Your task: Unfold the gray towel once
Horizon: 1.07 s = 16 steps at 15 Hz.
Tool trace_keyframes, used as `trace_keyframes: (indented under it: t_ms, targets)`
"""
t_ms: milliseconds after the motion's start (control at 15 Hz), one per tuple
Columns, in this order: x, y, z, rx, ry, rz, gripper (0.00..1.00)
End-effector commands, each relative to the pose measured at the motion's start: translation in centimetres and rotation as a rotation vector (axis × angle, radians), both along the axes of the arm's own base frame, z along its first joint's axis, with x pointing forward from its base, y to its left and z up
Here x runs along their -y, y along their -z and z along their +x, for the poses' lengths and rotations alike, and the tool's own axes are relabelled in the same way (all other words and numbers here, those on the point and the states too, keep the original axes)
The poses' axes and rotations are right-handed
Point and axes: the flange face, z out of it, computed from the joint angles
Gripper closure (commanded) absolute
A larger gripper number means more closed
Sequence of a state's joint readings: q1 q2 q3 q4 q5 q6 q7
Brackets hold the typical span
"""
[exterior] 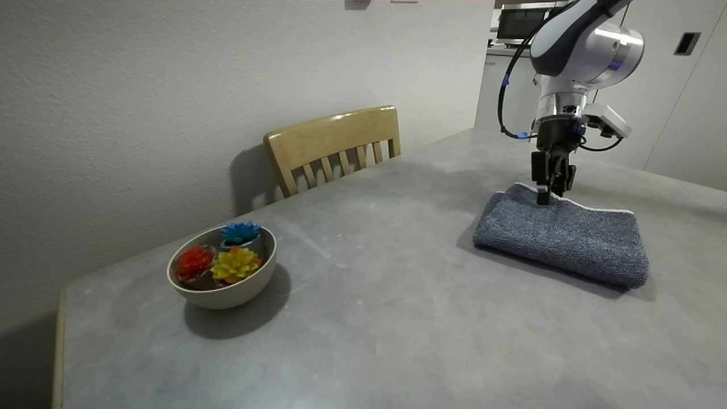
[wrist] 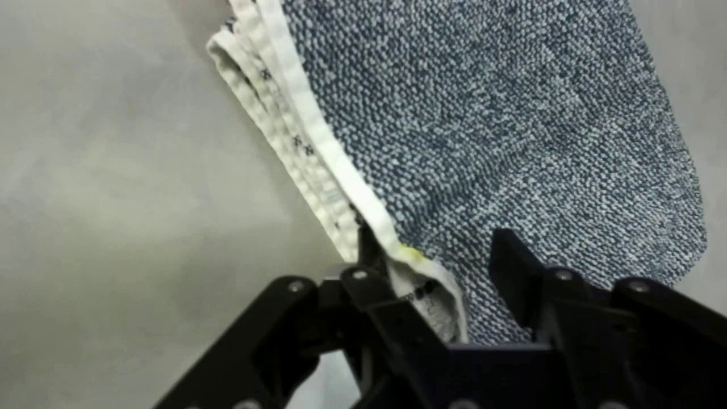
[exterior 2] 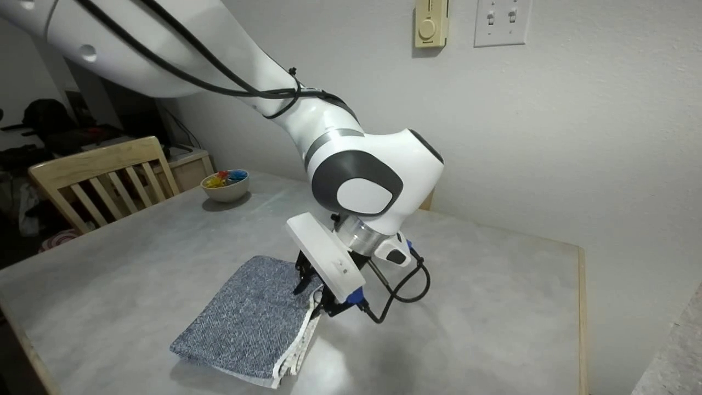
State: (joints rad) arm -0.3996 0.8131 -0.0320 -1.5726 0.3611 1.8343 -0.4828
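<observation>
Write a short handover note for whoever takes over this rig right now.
Black two-finger gripper: open, straddling the edge of the blue-gray textured cloth towel; one finger appears tucked under the top layer's white hem, the other over the cloth.
Towel: folded in layers on the mottled gray table.
Done: gripper lined up at the hem; unfolding not yet done.
Left: likely close on the top layer, lift it, open one fold, release.

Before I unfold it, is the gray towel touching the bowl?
Apart. Both exterior views show tabletop between the gray towel and the bowl.
</observation>
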Motion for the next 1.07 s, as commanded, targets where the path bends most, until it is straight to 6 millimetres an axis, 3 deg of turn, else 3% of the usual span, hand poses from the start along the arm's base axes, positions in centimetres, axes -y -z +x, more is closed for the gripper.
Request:
trace_keyframes:
  t_ms: [0, 200, 1000]
  targets:
    - [0.1, 0.3, -0.5, -0.019, 0.019, 0.023, 0.76]
    - [0.0, -0.1, -0.7, -0.010, 0.035, 0.015, 0.98]
    - [-3.6, -3.2, -4.8, 0.084, 0.055, 0.006, 0.99]
